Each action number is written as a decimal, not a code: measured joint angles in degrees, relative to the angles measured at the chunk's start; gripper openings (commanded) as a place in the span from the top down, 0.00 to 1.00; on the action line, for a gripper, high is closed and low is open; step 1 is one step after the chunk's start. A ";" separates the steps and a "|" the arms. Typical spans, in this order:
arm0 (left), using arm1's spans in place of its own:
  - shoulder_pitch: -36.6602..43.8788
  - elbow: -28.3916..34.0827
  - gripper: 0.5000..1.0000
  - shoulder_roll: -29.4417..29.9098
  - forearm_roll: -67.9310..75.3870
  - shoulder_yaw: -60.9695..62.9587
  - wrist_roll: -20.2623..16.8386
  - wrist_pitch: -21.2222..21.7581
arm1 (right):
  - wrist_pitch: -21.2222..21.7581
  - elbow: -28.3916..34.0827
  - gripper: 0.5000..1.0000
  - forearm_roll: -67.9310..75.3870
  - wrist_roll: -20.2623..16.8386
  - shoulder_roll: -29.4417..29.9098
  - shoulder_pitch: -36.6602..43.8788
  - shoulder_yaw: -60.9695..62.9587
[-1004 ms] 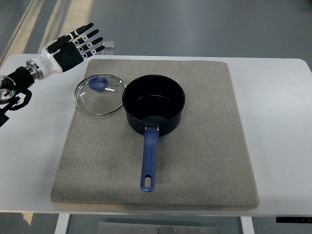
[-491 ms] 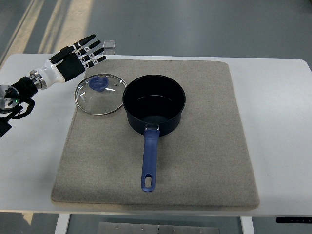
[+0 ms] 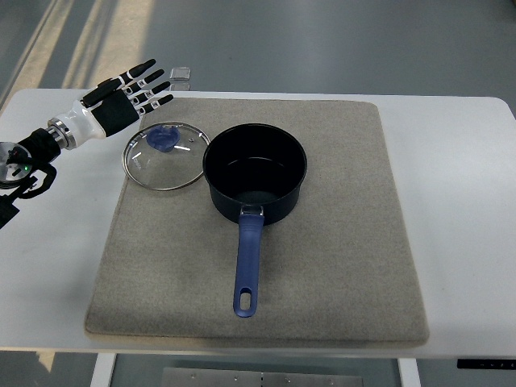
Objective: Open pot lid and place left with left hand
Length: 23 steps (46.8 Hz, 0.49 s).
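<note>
Little had shifted in the last half second: the left robot hand (image 3: 121,95) hovered with fingers spread, holding nothing, just beyond the glass lid (image 3: 165,155). That lid lay flat on the mat (image 3: 339,242), touching the uncovered saucepan's left side; the task looked done. No right arm showed.

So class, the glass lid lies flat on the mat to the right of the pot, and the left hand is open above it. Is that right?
Not quite. The top view shows the glass lid lying flat on the mat to the left of the pot, not the right. The left hand is open, just beyond the lid.
</note>
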 measured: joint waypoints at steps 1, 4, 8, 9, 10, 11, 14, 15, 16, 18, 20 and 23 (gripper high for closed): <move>0.00 0.00 0.01 0.00 0.00 0.00 0.00 0.00 | 0.00 0.00 0.17 0.00 0.00 0.00 0.00 0.00; 0.00 0.00 0.01 0.00 0.03 0.07 0.00 0.00 | 0.00 0.00 0.17 0.00 0.00 0.00 0.00 -0.01; 0.00 -0.05 0.01 0.00 0.13 0.09 0.00 0.00 | 0.00 -0.02 0.17 0.00 0.00 0.00 0.00 -0.01; 0.00 -0.05 0.01 0.00 0.14 0.13 0.00 0.00 | 0.00 -0.02 0.17 0.00 0.00 0.00 0.00 -0.01; 0.00 -0.05 0.01 0.00 0.14 0.16 0.00 0.00 | 0.00 -0.02 0.17 0.00 0.00 0.00 0.00 -0.01; 0.00 -0.06 0.01 0.00 0.19 0.18 0.00 0.00 | 0.00 -0.02 0.17 0.00 0.00 0.00 0.00 -0.02; 0.00 -0.14 0.01 0.00 0.37 0.27 0.00 0.00 | 0.00 -0.01 0.17 0.00 0.00 0.00 0.00 -0.01; 0.00 -0.15 0.01 0.00 0.39 0.27 0.00 0.00 | 0.00 -0.01 0.17 0.00 0.00 0.00 0.00 -0.02; 0.01 -0.16 0.01 0.00 0.40 0.27 0.00 0.00 | 0.01 -0.01 0.17 0.00 0.00 0.00 0.00 0.04; 0.03 -0.14 0.01 0.00 0.42 0.27 0.00 0.00 | 0.11 0.02 0.17 0.02 0.00 0.00 0.00 0.17; 0.05 -0.12 0.01 0.00 0.42 0.34 0.00 0.00 | 0.12 0.35 0.17 0.11 0.00 0.00 0.00 0.18; 0.07 -0.10 0.01 0.00 0.42 0.44 0.00 0.00 | 0.25 0.94 0.17 0.17 0.00 0.00 0.01 0.25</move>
